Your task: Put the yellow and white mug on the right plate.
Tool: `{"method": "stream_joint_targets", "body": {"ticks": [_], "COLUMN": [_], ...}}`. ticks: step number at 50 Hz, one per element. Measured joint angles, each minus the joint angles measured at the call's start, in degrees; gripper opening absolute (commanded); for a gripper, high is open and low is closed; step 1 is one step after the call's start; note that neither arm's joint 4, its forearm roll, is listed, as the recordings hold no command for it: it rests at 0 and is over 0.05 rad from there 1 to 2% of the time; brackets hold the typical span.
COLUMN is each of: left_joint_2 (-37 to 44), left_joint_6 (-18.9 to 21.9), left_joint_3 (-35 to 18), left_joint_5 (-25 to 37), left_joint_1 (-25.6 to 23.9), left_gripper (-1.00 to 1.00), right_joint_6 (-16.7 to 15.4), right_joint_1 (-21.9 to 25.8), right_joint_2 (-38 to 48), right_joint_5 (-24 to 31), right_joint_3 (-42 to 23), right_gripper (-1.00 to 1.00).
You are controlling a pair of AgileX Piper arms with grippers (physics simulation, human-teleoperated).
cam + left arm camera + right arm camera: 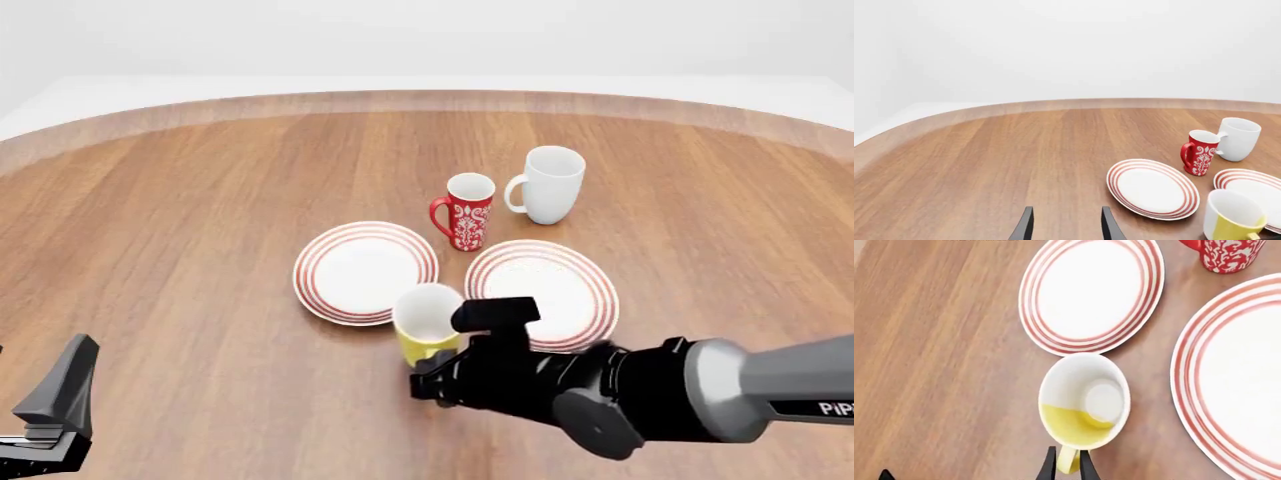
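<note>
The yellow and white mug (429, 324) stands upright between the two red-ringed plates, its white inside (1084, 397) facing up. My right gripper (1067, 467) is shut on its yellow handle, on the side nearest me. In the front view the right gripper (430, 372) sits just in front of the mug. The right plate (554, 282) lies directly right of the mug, bare, and also shows as the right plate (1234, 380) beside the mug. My left gripper (1067, 227) is open and holds nothing, far to the left near the table's front edge, seen as the left gripper (54, 415).
The left plate (363, 268) lies just beyond and left of the mug. A red white-patterned mug (467, 210) and a taller white mug (550, 185) stand behind the plates. The curved far table edge (427, 98) runs across the back.
</note>
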Motion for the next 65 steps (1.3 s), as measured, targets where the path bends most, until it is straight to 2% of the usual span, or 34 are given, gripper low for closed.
{"method": "stream_joint_targets", "body": {"ticks": [19, 32, 50, 65], "left_joint_2": [0.0, 0.0, 0.0, 0.0], "left_joint_6": [0.0, 0.0, 0.0, 0.0], "left_joint_3": [0.0, 0.0, 0.0, 0.0], "left_joint_5": [0.0, 0.0, 0.0, 0.0], "left_joint_1": [0.0, 0.0, 0.0, 0.0], "left_gripper": [1.00, 1.00, 1.00, 1.00], "right_joint_6": [-3.8, -7.2, -11.2, -13.1], "right_joint_1": [-2.9, -6.7, -13.1, -16.9], "right_joint_2": [-6.6, -11.2, -15.0, -15.6], "right_joint_5": [5.1, 8.3, 9.5, 9.3], "right_joint_3": [0.2, 0.0, 0.8, 1.3], "right_gripper": [-1.00, -1.00, -1.00, -1.00]}}
